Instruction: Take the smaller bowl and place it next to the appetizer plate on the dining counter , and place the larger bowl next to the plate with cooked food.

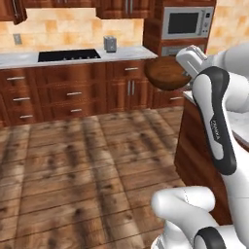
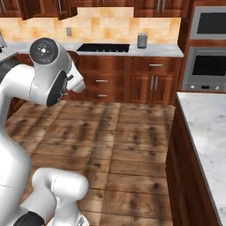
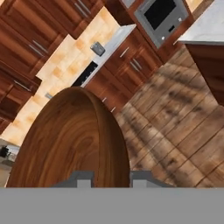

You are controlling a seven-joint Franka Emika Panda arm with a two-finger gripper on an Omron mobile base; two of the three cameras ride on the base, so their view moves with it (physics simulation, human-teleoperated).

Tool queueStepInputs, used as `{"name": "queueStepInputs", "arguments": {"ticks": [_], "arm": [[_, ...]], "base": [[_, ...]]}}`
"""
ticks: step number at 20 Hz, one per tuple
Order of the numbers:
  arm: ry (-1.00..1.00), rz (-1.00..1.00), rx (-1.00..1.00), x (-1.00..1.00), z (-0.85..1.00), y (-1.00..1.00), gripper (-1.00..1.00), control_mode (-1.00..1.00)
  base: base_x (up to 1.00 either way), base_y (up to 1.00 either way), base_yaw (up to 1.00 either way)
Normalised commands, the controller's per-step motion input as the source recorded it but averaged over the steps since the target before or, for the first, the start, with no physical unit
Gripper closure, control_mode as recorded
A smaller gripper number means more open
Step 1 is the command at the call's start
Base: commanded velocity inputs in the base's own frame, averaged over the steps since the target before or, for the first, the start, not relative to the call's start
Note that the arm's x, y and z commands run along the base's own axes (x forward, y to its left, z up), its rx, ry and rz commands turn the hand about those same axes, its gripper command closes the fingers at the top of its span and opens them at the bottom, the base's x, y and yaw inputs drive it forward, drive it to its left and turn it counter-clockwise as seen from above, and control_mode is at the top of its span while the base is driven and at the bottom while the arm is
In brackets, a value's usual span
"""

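The smaller bowl [image 1: 165, 74], plain dark brown wood, hangs in the air above the floor, tilted on its side. My gripper [image 1: 184, 73] is shut on its rim at the right. In the hand view the bowl [image 3: 70, 140] covers the lower left, and its rim runs down between the fingertips of the gripper [image 3: 109, 178]. In the right base view a sliver of the bowl [image 2: 73, 57] peeks out behind my arm. A marble top on a reddish wood base, the dining counter [image 2: 205, 132], runs along the right. The larger bowl and both plates are out of view.
Across the wooden floor [image 1: 73, 160], the wall counter [image 1: 73, 57] carries a black cooktop [image 1: 68, 55] and a steel toaster [image 1: 110, 44]. A built-in microwave [image 1: 186, 22] and an oven [image 2: 207, 68] stand at the far right. The floor between is open.
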Motion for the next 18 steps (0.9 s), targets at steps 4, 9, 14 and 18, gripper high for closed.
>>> {"name": "queueStepInputs", "arguments": {"ticks": [4, 9, 14, 18], "arm": [[0.00, 0.00, 0.00, 0.00, 0.00, 0.00, 1.00, 1.00], [0.00, 0.00, 0.00, 0.00, 0.00, 0.00, 1.00, 1.00], [0.00, 0.00, 0.00, 0.00, 0.00, 0.00, 1.00, 1.00], [0.00, 0.00, 0.00, 0.00, 0.00, 0.00, 1.00, 1.00]], "base": [[-1.00, -0.42, 0.00], [-1.00, -0.27, 0.00], [-0.88, -0.77, -0.02], [-0.59, -1.00, -0.01]]}}
